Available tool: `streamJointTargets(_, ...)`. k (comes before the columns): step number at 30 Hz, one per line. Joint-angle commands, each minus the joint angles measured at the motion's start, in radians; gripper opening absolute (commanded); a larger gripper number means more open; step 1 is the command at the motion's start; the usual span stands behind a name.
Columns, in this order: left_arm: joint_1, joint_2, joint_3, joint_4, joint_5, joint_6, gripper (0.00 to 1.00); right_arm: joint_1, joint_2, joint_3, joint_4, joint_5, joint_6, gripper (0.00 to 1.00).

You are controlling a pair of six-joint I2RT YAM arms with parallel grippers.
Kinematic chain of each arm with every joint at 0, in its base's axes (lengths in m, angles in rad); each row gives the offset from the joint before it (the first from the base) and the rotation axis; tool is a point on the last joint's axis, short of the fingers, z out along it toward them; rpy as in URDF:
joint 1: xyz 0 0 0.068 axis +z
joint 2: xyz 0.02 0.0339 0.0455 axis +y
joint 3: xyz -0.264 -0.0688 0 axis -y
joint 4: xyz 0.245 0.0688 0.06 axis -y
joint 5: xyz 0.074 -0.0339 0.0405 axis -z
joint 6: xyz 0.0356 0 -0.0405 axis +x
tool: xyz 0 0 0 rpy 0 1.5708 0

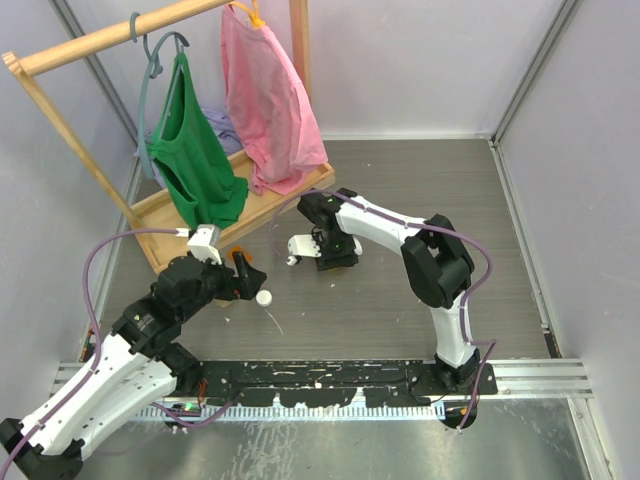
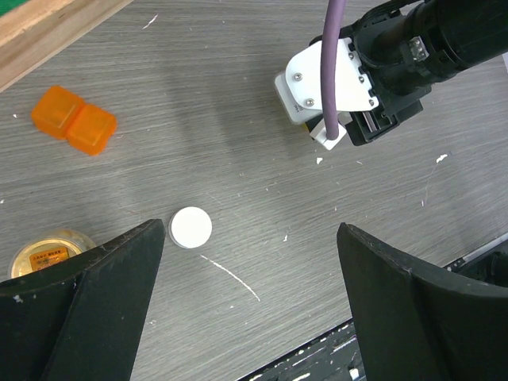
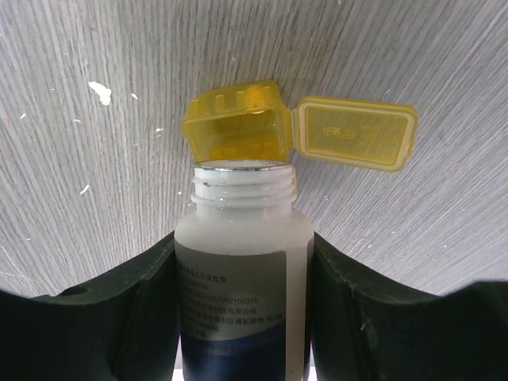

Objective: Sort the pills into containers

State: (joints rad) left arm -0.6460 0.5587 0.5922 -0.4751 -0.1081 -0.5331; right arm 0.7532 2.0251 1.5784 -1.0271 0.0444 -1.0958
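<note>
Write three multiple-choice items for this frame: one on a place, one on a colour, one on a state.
1. Where is the white cap?
A. on the bottle
B. on the table near the left gripper
C. in the pill box

2. What colour is the pill box?
A. yellow
B. blue
C. white

3. The left gripper is:
A. shut on the cap
B. shut on the bottle
C. open and empty

Answers:
1. B, since the cap lies on the bare table by one left finger.
2. A, as the right wrist view shows it yellow.
3. C, since its fingers are wide apart and grip nothing.
</note>
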Motion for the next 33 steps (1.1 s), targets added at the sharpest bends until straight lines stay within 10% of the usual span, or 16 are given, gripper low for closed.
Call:
streamJointTargets(1, 0.003, -0.001, 0.014, 0.038, 0.006, 0.011, 0.92, -0.008, -0.022, 0.025, 0.016, 0.015, 0.012, 0.01)
streamJointTargets(33, 0.003, -0.022, 0.003, 0.034, 0.014, -0.001, 0.92, -0.004, -0.027, 0.084, -0.042, -0.062, 0.038, 0.01)
